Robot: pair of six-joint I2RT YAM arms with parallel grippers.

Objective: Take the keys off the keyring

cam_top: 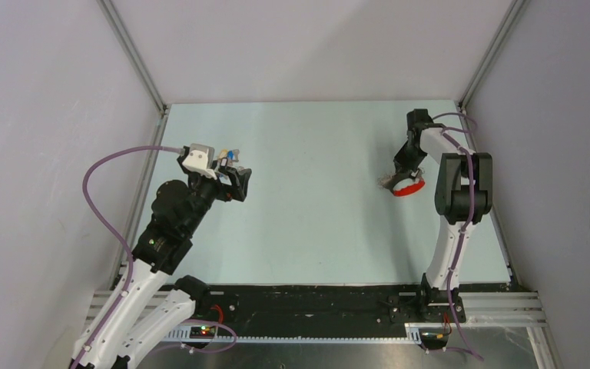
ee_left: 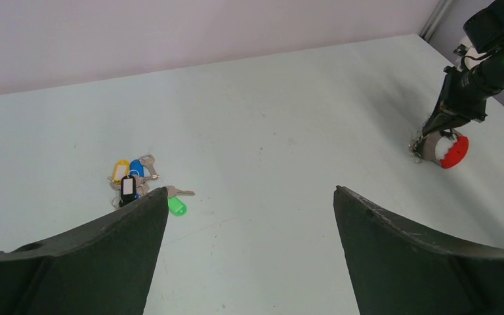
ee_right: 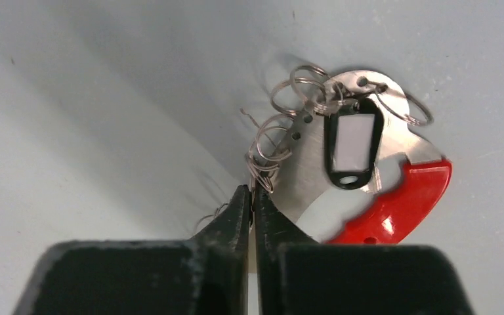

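The red keyring [ee_right: 400,203] has a flat silver metal part, a black tag with a white mark [ee_right: 350,143] and several silver wire rings [ee_right: 282,131]. My right gripper [ee_right: 254,190] is shut on the wire rings at its left end. In the top view the keyring [cam_top: 409,189] lies on the table at my right gripper [cam_top: 401,178], far right. Loose keys [ee_left: 136,184] with yellow, blue, black and green tags lie in a small pile at the left; they also show in the top view [cam_top: 227,157]. My left gripper [ee_left: 251,190] is open and empty, high above the table.
Pale green table [cam_top: 315,223] with grey walls on three sides. The right arm's upright link [cam_top: 461,192] stands close to the right wall. The left arm's purple cable [cam_top: 104,173] loops near the left wall. A black rail [cam_top: 315,304] runs along the near edge.
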